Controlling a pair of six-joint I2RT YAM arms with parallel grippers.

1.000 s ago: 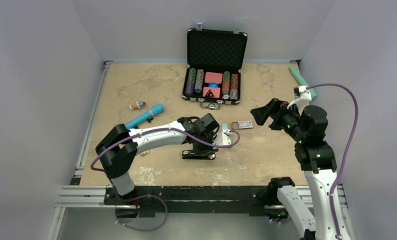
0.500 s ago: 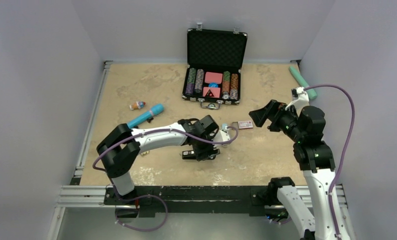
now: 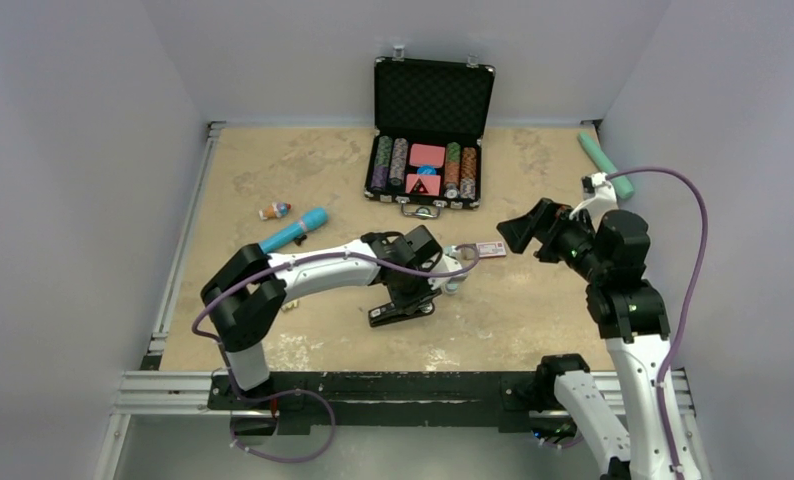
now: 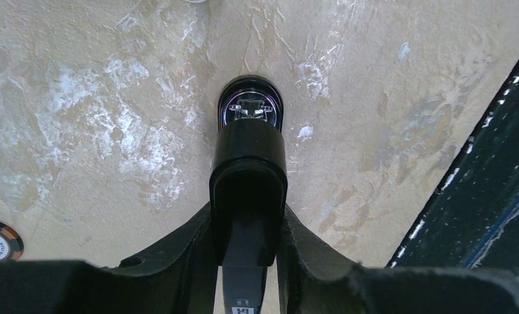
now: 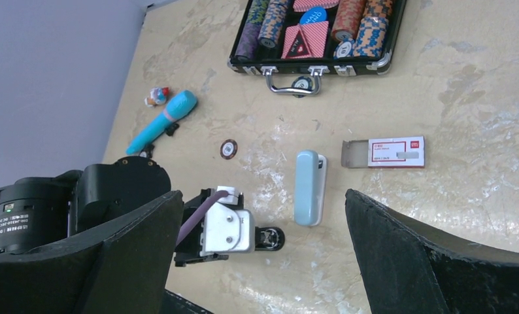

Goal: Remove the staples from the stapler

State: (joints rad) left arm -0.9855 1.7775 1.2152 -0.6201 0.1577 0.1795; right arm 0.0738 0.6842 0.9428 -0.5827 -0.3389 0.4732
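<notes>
The black stapler [image 3: 401, 311] lies low on the tan table near the front middle. In the left wrist view its body [image 4: 247, 176] runs away from the camera, with the silvery tip [image 4: 250, 108] on the table. My left gripper [image 3: 413, 295] is shut on the stapler's rear part, one finger [image 4: 191, 242] on each side, in the left wrist view [image 4: 247, 212]. My right gripper [image 3: 516, 231] hangs open and empty above the table to the right, in its own view [image 5: 263, 196]. The stapler's tip shows there too [image 5: 270, 238]. No staples are visible.
An open black poker-chip case [image 3: 431, 170] stands at the back. A teal tube [image 3: 291, 231], a small toy [image 3: 273, 211], a red-white box [image 5: 394, 152], a light-blue stapler [image 5: 309, 188] and a loose chip [image 5: 228, 149] lie around. The black front rail [image 4: 485, 196] is close.
My left gripper has twisted in place and turned the stapler, which now lies slanted instead of level. My right gripper has drifted a little left and stays open.
</notes>
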